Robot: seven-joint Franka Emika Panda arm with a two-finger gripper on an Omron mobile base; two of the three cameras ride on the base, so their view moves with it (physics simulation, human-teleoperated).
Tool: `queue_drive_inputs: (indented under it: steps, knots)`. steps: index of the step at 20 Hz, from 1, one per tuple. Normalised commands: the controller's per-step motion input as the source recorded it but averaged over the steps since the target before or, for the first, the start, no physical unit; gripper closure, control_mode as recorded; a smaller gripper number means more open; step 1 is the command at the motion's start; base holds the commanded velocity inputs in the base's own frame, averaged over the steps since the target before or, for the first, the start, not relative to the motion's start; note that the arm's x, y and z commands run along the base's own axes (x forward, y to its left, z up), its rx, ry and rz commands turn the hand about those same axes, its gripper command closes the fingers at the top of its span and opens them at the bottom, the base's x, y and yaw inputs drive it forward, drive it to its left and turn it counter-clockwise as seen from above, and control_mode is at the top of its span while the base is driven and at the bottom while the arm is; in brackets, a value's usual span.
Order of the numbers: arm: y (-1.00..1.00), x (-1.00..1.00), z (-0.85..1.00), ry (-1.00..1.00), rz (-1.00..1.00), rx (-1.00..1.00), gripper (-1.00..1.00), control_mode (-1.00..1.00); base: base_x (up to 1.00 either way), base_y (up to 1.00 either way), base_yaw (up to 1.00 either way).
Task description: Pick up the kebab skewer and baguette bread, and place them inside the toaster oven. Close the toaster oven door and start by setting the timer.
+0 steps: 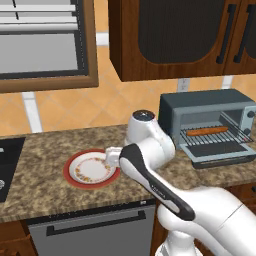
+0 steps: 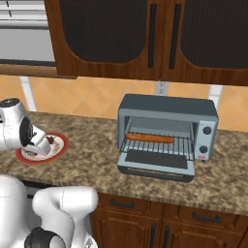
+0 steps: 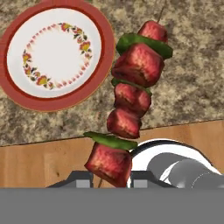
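The fingers (image 3: 80, 178) are well apart, clamped on the lower end of the kebab skewer (image 3: 130, 103), held above the worktop (image 3: 192, 74) beside the red-rimmed plate (image 3: 56, 54). The baguette bread (image 2: 149, 138) lies on the rack inside the toaster oven (image 2: 167, 107), whose toaster oven door (image 2: 156, 162) hangs open.

You see a white plate (image 3: 52, 54) with a red rim and little flowers. The skewer (image 3: 129, 100) has red chunks and green bits. The oven (image 2: 167, 135) is grey-blue, the bread (image 2: 150, 138) orange-brown, the counter (image 2: 97, 160) speckled brown.
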Motion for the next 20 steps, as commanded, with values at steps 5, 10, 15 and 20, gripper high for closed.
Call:
queue_drive_inputs:
  steps: [5,10,15,20]
  knots:
    - [-1.0,-0.28,0.52,0.0,0.23,0.0,1.0,-1.0,0.0,0.0,0.0]
    - [-1.0,-0.16,0.37,0.0,0.16,0.0,1.0,-1.0,0.0,0.0,0.0]
    - [-1.0,-0.07,0.19,-0.01,0.03,0.0,1.0,-1.0,0.0,0.0,0.0]
    - [-1.0,0.0,0.14,-0.06,0.0,0.0,1.0,-1.0,0.0,0.0,0.0]
